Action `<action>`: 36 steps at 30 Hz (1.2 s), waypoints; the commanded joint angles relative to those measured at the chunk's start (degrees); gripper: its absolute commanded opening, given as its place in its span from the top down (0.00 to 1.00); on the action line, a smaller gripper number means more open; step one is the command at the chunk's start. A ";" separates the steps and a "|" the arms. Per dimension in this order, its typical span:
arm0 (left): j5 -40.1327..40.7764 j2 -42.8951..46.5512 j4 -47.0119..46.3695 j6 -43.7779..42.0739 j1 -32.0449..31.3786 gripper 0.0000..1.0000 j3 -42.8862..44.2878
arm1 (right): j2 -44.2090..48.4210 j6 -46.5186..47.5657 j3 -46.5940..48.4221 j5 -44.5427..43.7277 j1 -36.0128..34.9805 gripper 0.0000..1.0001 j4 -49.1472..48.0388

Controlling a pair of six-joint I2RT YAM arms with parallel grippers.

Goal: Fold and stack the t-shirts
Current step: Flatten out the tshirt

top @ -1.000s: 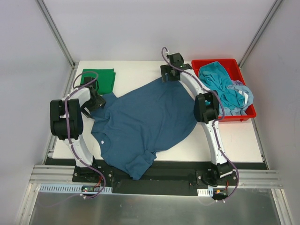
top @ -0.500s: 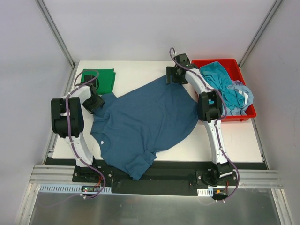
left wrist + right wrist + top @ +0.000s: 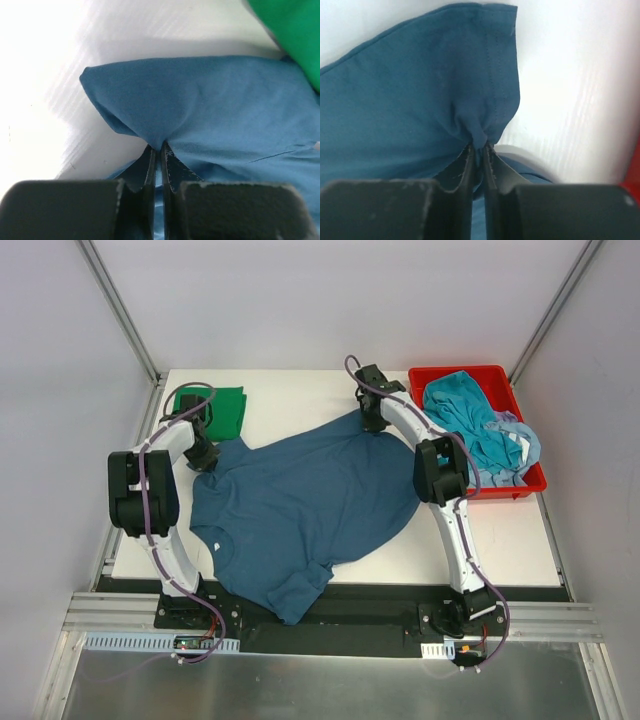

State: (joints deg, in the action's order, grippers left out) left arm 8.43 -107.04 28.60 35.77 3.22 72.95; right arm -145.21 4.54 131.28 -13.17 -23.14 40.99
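Observation:
A dark navy-blue t-shirt [image 3: 305, 505] lies spread and rumpled over the white table, one part hanging past the near edge. My left gripper [image 3: 206, 458] is shut on its upper left corner; the cloth [image 3: 200, 105] bunches into the closed jaws of the left gripper [image 3: 161, 149]. My right gripper [image 3: 374, 423] is shut on the shirt's far hem corner; the stitched hem [image 3: 492, 75] puckers between the jaws of the right gripper [image 3: 479, 148]. A folded bright green t-shirt [image 3: 222, 408] lies at the back left, its edge [image 3: 290, 30] showing in the left wrist view.
A red bin [image 3: 520, 485] at the back right holds a teal t-shirt [image 3: 462, 405] and a pale blue one [image 3: 518, 445] in a heap. Its red wall [image 3: 635, 185] shows at the right wrist view's edge. Metal frame posts rise at the table's back corners.
Both grippers went from open to shut on the navy shirt. The left gripper moved slightly toward the shirt's corner; the right gripper came down from beyond the hem onto it.

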 commanded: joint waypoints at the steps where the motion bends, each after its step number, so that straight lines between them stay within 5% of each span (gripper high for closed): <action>1: 1.85 5.00 1.20 -5.61 -2.51 1.00 4.03 | 4.92 -2.15 -5.32 -9.40 1.34 0.94 7.53; 11: 8.36 3.78 1.02 -15.02 -9.73 1.00 17.13 | 23.64 -1.64 -27.65 -14.25 3.10 1.00 -11.10; 18: 6.61 -0.08 -7.22 -23.18 -9.64 1.00 25.04 | 25.15 0.47 -28.01 -15.84 3.62 0.99 -16.64; 20: 6.51 -3.94 -8.73 -25.04 -9.47 0.89 28.54 | 23.93 0.56 -26.79 -15.49 3.89 0.97 -18.48; 22: 8.61 -9.56 -8.47 -26.97 -9.38 0.71 34.51 | 20.94 1.00 -23.02 -14.26 4.33 0.90 -17.97; 24: 10.99 -14.92 -6.38 -28.04 -9.29 0.28 42.24 | 17.60 1.88 -17.23 -13.29 4.50 0.60 -14.38; 26: 10.39 -17.75 -2.86 -28.03 -9.38 0.04 48.93 | 15.40 3.28 -10.55 -10.40 4.42 0.31 -10.25; 32: 4.76 -9.00 -1.62 -24.88 -9.46 0.01 46.69 | 22.85 3.29 -14.63 -2.58 3.19 0.03 -11.28; 36: 0.46 1.63 -1.62 -20.76 -10.08 0.01 32.92 | 30.40 3.46 -23.59 0.07 1.17 0.04 -12.52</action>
State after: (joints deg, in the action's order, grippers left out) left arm 13.43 -119.96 26.33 11.00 -6.37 114.63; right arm -125.16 7.33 113.43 -18.04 -19.66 28.49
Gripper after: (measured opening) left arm 0.990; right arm 0.962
